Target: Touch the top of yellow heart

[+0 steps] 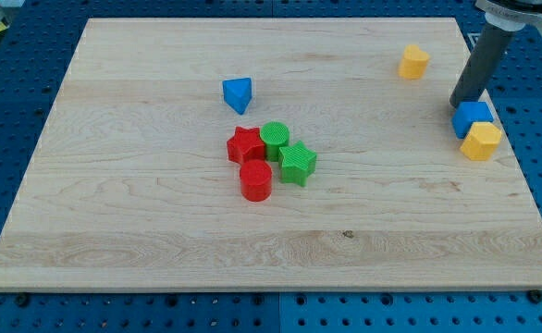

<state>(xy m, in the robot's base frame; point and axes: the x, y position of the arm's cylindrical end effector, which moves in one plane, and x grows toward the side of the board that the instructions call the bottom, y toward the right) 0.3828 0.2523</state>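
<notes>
My tip (pixel 457 104) is down at the view's right edge of the wooden board (pixel 141 222), touching the blue cube (pixel 472 117), which has a yellow block (pixel 481 141) right below it. No gripper here, just the rod. The yellow heart (pixel 413 62) sits up-left of the tip, nothing between them. The blue triangle (pixel 238 93), red star (pixel 245 144), green cylinder (pixel 274 138), green star (pixel 297 163) and red cylinder (pixel 255 179) are well off, mid-board.

The yellow heart (pixel 413 62) lies flat near the surface's (pixel 141 203) top right, standing alone, well apart from the other blocks.
</notes>
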